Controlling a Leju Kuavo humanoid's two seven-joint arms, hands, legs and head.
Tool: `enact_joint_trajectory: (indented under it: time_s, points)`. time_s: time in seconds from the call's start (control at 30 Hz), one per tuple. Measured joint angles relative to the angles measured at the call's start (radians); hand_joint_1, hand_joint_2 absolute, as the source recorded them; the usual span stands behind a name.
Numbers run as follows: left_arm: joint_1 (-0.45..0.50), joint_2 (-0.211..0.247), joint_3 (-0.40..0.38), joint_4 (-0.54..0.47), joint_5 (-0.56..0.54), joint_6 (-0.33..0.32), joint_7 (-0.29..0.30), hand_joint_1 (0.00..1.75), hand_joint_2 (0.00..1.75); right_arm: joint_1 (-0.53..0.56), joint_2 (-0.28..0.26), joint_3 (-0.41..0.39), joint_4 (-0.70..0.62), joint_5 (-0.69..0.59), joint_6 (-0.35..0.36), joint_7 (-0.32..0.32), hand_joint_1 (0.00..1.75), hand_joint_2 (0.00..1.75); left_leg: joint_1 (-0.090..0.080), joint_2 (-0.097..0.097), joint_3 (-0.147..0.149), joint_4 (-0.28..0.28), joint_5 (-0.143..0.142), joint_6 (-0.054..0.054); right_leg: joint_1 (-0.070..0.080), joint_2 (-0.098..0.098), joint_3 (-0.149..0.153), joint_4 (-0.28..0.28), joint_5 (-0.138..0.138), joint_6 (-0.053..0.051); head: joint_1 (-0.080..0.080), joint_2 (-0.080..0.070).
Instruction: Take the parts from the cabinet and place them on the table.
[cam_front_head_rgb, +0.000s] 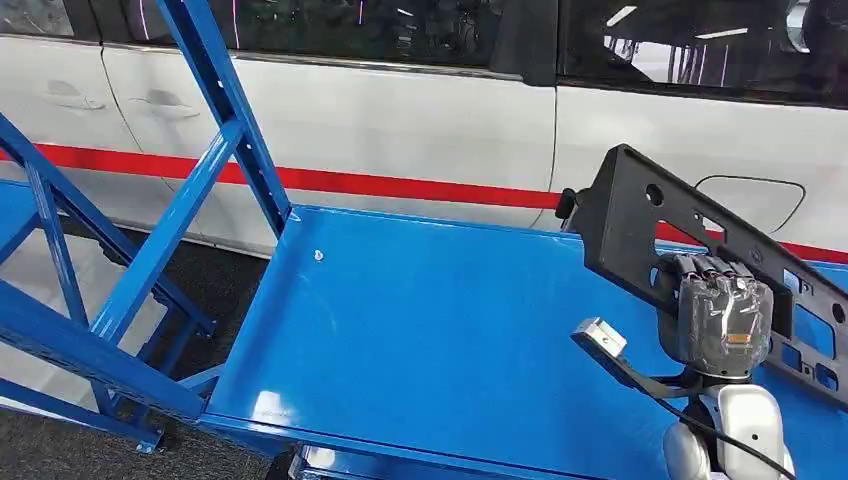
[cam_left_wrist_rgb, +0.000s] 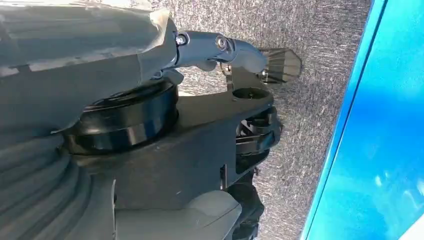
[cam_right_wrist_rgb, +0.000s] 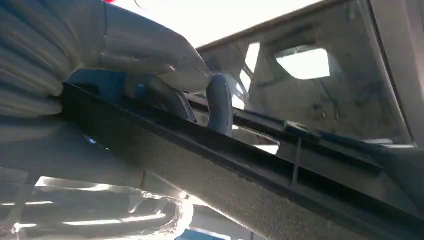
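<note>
A white car body with a red stripe (cam_front_head_rgb: 400, 186) along its side and dark windows fills the space behind a glossy blue metal table (cam_front_head_rgb: 420, 330). To the left of the table stands a blue steel rack frame (cam_front_head_rgb: 150, 250) with slanted braces, over grey speckled carpet (cam_front_head_rgb: 230, 275). A small pale speck (cam_front_head_rgb: 318, 256) lies on the table top near its far left corner.

The robot's right hand (cam_front_head_rgb: 722, 315), wrapped in clear film at the back, grips a long black plastic panel with cut-out holes and slots (cam_front_head_rgb: 690, 255). The panel is held tilted above the right side of the table, its upper end toward the car and its lower end running off toward the right edge of the picture. In the right wrist view the thumb and dark fingers (cam_right_wrist_rgb: 220, 107) close over the panel's ribbed black edge (cam_right_wrist_rgb: 260, 185), with the car window behind.

The left hand (cam_left_wrist_rgb: 220, 125) hangs beside the blue table edge (cam_left_wrist_rgb: 350, 120) over the carpet; its thumb (cam_left_wrist_rgb: 220, 50) is stretched out and the hand is open. Nothing is seen in it.
</note>
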Motion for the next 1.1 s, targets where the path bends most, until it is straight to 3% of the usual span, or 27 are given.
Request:
enact_joint_trajectory:
  time_s: [0.17,0.23,0.33,0.43,0.47,0.5,0.53,0.57,0.63,0.67,0.7,0.73,0.77,0.83,0.87,0.9,0.93,0.97,1.03,1.1]
  points:
    - [0.000,0.000,0.000,0.000,0.000,0.000,0.000,0.00,1.75,-0.004,-0.001,0.002,0.000,-0.001,0.000,0.000,1.75,1.75,0.000,0.000,0.000,0.000,0.000,0.000,0.000,0.000,0.000,0.000,0.000,0.000,0.000,0.000]
    - [0.000,0.006,0.000,0.000,0.000,0.007,0.005,0.00,1.75,-0.086,-0.013,0.036,0.004,-0.052,-0.007,-0.016,1.75,1.75,-0.002,0.000,-0.001,0.005,-0.001,0.002,-0.003,0.000,0.000,-0.002,0.002,0.002,0.000,0.000]
    - [0.000,0.013,0.000,0.000,0.000,0.008,0.005,0.00,1.75,-0.096,-0.013,0.057,0.019,-0.082,-0.019,-0.021,1.75,1.75,-0.004,-0.001,-0.002,0.006,-0.003,0.005,-0.008,0.000,-0.001,-0.002,0.002,0.003,0.001,0.000]
    - [0.000,0.021,0.000,0.000,0.000,0.011,0.004,0.00,1.75,-0.098,-0.011,0.071,0.041,-0.111,-0.038,-0.026,1.75,1.75,-0.009,-0.002,-0.005,0.009,-0.007,0.014,-0.013,0.000,-0.002,-0.005,0.003,0.007,0.000,0.000]
    - [-0.001,0.023,0.000,0.000,0.000,0.012,0.003,0.00,1.75,-0.100,-0.010,0.075,0.047,-0.119,-0.042,-0.029,1.75,1.75,-0.012,-0.002,-0.006,0.009,-0.004,0.020,-0.015,0.000,-0.001,-0.010,0.009,0.015,-0.001,0.000]
    - [-0.002,0.024,0.000,0.000,0.000,0.014,0.002,0.00,1.75,-0.104,-0.008,0.078,0.053,-0.129,-0.046,-0.033,1.75,1.75,-0.012,-0.002,-0.001,-0.007,0.004,0.030,-0.011,0.000,0.004,-0.017,0.013,0.021,-0.002,0.000]
    - [-0.002,0.024,0.000,0.000,0.000,0.017,-0.002,0.00,1.75,-0.105,-0.007,0.079,0.060,-0.139,-0.050,-0.035,1.75,1.75,0.003,0.003,0.012,-0.033,0.020,0.041,-0.014,0.000,-0.005,-0.008,-0.002,0.016,0.000,0.000]
    - [-0.003,0.024,0.000,0.000,0.000,0.022,-0.009,0.00,1.75,-0.109,-0.006,0.081,0.071,-0.147,-0.057,-0.038,1.75,1.75,0.000,0.005,0.014,-0.041,0.026,0.049,-0.007,0.000,-0.026,0.038,-0.031,0.005,0.002,0.000]
    - [-0.001,0.024,0.000,0.000,0.000,0.025,-0.019,0.00,1.75,-0.109,-0.004,0.084,0.094,-0.157,-0.066,-0.039,1.75,1.75,-0.002,0.006,0.011,-0.041,0.027,0.050,-0.004,0.002,-0.105,0.203,-0.097,-0.007,0.009,0.000]
    - [0.000,0.024,0.000,0.000,0.000,0.025,-0.021,0.00,1.75,-0.105,-0.002,0.087,0.104,-0.160,-0.067,-0.039,1.75,1.75,-0.003,0.006,0.009,-0.040,0.027,0.050,-0.004,0.003,-0.143,0.279,-0.120,-0.007,0.008,0.000]
    - [0.001,0.024,0.000,0.000,0.000,0.025,-0.022,0.00,1.75,-0.099,0.000,0.088,0.114,-0.162,-0.069,-0.039,1.75,1.75,-0.003,0.005,0.008,-0.039,0.027,0.050,-0.003,0.003,-0.166,0.320,-0.122,0.000,0.009,0.000]
    - [0.001,0.024,-0.001,0.000,0.000,0.025,-0.022,0.00,1.75,-0.094,0.002,0.088,0.121,-0.162,-0.069,-0.039,1.75,1.75,-0.002,0.003,0.008,-0.039,0.027,0.049,-0.005,0.003,-0.161,0.301,-0.102,0.010,0.009,0.000]
    - [0.001,0.024,-0.001,0.000,-0.001,0.025,-0.022,0.00,1.75,-0.091,0.004,0.089,0.125,-0.162,-0.071,-0.039,1.75,1.75,0.001,0.002,0.008,-0.036,0.026,0.047,-0.008,0.002,-0.135,0.241,-0.067,0.023,0.010,0.000]
    - [0.000,0.025,-0.001,0.000,-0.003,0.025,-0.022,0.00,1.75,-0.088,0.009,0.090,0.132,-0.163,-0.077,-0.039,1.75,1.75,0.006,0.000,0.002,-0.017,0.018,0.033,-0.017,-0.001,-0.045,0.050,0.014,0.049,0.011,0.000]
    - [0.000,0.031,-0.001,0.000,-0.004,0.025,-0.022,0.00,1.75,-0.087,0.014,0.090,0.139,-0.164,-0.085,-0.039,1.75,1.75,-0.002,-0.002,-0.008,-0.003,0.012,0.020,-0.012,0.005,-0.023,0.034,0.008,0.043,0.017,0.000]
    - [-0.002,0.030,-0.002,-0.001,-0.005,0.025,-0.021,0.00,1.75,-0.079,0.017,0.090,0.140,-0.165,-0.088,-0.038,1.75,1.75,-0.003,-0.003,-0.013,0.003,0.012,0.014,-0.006,0.013,-0.041,0.051,0.020,0.029,0.014,0.000]
    - [-0.002,0.032,-0.002,-0.001,-0.005,0.025,-0.021,0.00,1.75,-0.077,0.020,0.089,0.142,-0.165,-0.089,-0.037,1.75,1.75,-0.004,-0.005,-0.020,0.015,0.013,0.010,-0.013,0.012,-0.048,0.045,0.008,0.019,0.013,0.000]
    - [-0.002,0.033,-0.003,-0.001,-0.005,0.025,-0.021,0.00,1.75,-0.074,0.023,0.088,0.145,-0.165,-0.090,-0.037,1.75,1.75,-0.003,-0.007,-0.025,0.016,0.015,0.008,-0.009,0.014,-0.054,0.053,0.008,0.017,0.006,0.000]
    - [-0.001,0.037,-0.008,-0.001,-0.005,0.025,-0.020,0.00,1.75,-0.072,0.031,0.088,0.148,-0.164,-0.092,-0.037,1.75,1.75,0.007,-0.005,-0.034,0.026,0.004,-0.001,-0.014,0.012,-0.063,0.052,0.016,-0.002,0.003,0.000]
    - [-0.002,0.037,-0.011,-0.001,-0.005,0.025,-0.019,0.00,1.75,-0.071,0.033,0.087,0.149,-0.164,-0.092,-0.037,1.75,1.75,0.007,0.003,-0.070,0.124,-0.085,-0.008,-0.010,0.010,-0.074,0.052,0.025,-0.018,-0.002,0.000]
